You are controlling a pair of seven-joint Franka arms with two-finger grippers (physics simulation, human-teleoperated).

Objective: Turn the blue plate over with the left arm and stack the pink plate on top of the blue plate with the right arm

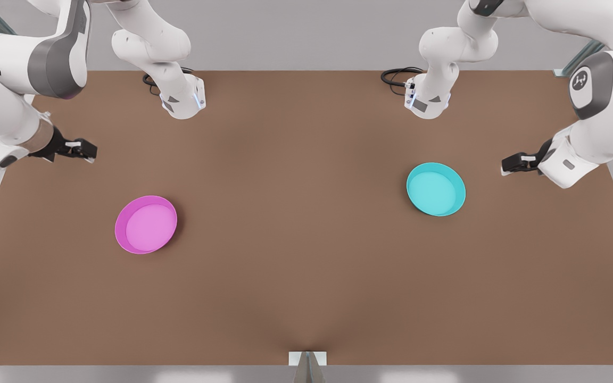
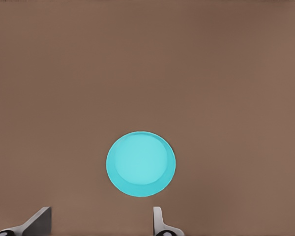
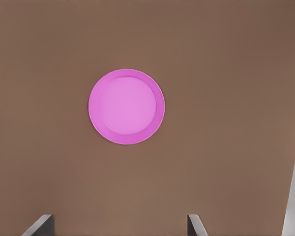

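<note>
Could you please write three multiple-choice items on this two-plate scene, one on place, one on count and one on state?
1. Where does the blue plate lie in the front view?
A. on the front view's right
B. on the front view's left
C. on top of the pink plate

2. How many plates are on the table?
A. one
B. two
C. three

3. How does the pink plate lie?
A. rim up on the table
B. upside down
C. held in a gripper

Answers:
1 A, it lies near the left gripper.
2 B, one blue and one pink.
3 A, its lighter inside shows, and the right gripper hangs open, apart from it.
</note>
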